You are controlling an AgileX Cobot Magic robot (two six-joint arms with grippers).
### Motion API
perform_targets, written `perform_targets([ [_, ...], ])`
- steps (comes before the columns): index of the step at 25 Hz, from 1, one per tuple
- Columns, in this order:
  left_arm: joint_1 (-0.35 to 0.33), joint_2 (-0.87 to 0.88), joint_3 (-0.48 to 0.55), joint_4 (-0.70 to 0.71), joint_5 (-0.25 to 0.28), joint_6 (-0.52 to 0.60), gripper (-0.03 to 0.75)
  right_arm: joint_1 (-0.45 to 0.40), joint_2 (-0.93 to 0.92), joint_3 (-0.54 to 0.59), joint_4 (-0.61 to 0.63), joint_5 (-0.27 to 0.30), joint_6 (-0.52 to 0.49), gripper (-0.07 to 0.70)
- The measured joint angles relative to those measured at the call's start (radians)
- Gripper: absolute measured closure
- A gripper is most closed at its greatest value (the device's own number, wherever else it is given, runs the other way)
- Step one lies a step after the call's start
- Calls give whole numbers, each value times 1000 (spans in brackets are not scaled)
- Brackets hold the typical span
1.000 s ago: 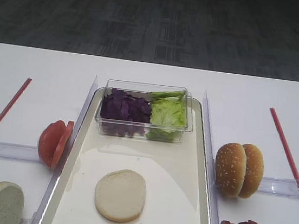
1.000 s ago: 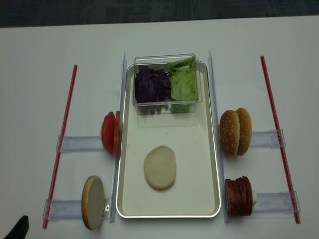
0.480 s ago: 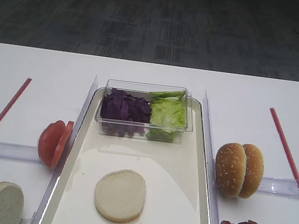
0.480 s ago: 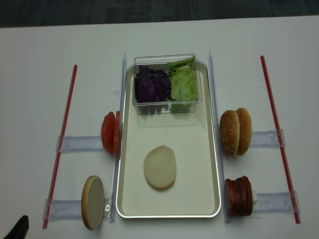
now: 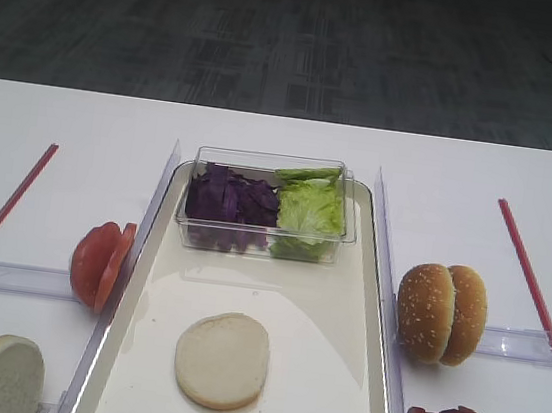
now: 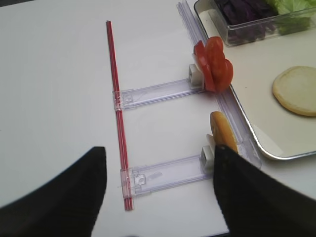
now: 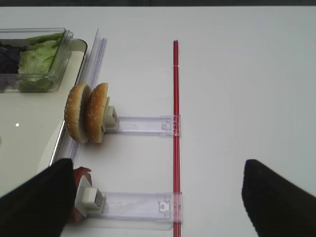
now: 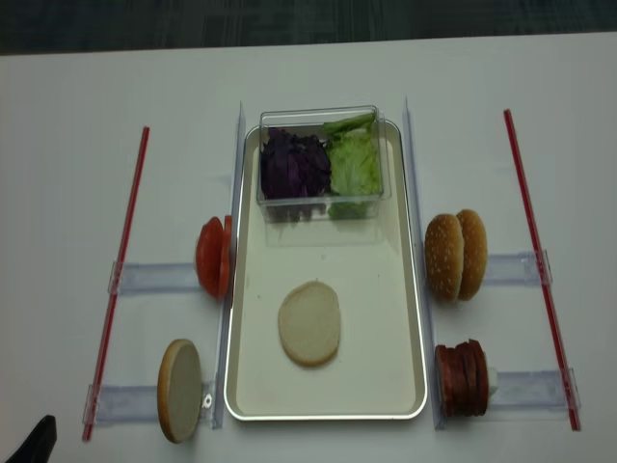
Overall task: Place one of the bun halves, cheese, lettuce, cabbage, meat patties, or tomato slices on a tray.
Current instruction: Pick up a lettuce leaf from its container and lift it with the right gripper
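White tabletop holds a cream tray with one pale bun half lying flat inside — soft, light, best pinched at its edges — right gripper spread wide and left gripper part open, both empty.

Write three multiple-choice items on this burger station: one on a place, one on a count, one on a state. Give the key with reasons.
1. Where does the pale flat-faced bun half lie?
A. in the clear plastic box
B. on the long cream-white tray
C. on the white table right of the tray

2. How many golden sesame-seeded bun halves stand edge-up right of the tray?
A. two
B. four
C. none

3. How do the right gripper fingers stand?
A. shut on a tomato slice
B. shut on a patty
C. open, holding nothing

Key: B, it rests on the tray's near half; A, two stand side by side; C, the dark fingers are wide apart over bare table.
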State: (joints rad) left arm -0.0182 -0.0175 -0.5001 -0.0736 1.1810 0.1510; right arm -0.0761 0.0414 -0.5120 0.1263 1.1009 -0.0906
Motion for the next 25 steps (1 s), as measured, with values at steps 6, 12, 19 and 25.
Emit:
perform_targets([
  [6, 0, 0, 0, 0, 0, 0, 237, 0, 56, -57, 10, -22, -26, -60],
  [12, 0, 0, 0, 0, 0, -2, 228, 0, 144, -67, 63, -54, -55, -60],
  [19, 0, 0, 0, 20, 0, -38, 228, 0, 292, -111, 84, -74, -66, -15],
  [25, 0, 0, 0, 30, 0, -82, 228, 0, 428, -143, 181, -78, -147, 69],
])
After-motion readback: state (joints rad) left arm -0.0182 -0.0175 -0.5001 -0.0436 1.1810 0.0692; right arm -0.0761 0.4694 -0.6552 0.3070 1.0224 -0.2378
